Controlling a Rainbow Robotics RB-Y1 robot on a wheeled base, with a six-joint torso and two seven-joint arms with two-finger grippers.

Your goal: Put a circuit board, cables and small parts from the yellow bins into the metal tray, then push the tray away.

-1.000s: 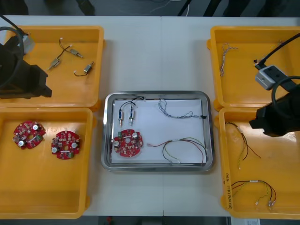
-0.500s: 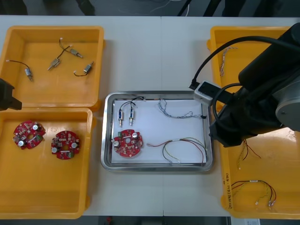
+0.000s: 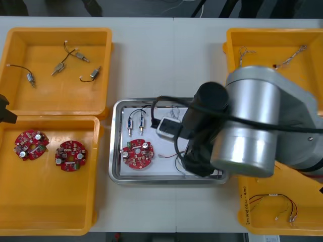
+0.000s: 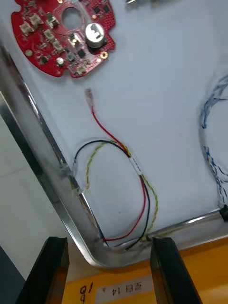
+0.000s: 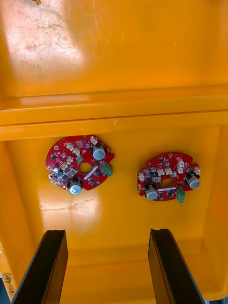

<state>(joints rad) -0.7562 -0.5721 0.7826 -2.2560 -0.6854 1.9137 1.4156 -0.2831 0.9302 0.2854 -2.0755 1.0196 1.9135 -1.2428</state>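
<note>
Metal tray point(image 3: 115, 151), loaded between the yellow bins point(image 3: 60, 31) with circuit board point(image 3: 137, 154), cables point(image 4: 134, 164) and small metal parts point(image 3: 135, 123), looks ready for pushing; right gripper point(image 4: 109, 247), jaws spread over its near corner, needs rim contact, left gripper point(image 5: 107, 242) idle over a bin, spread

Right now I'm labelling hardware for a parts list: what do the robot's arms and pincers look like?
The right arm is a silver-grey cylinder joined to a black rounded link, with a small grey box and looping black cable beside it. The left arm shows black. The right pincer and left pincer have flat, plain black fingers.
</note>
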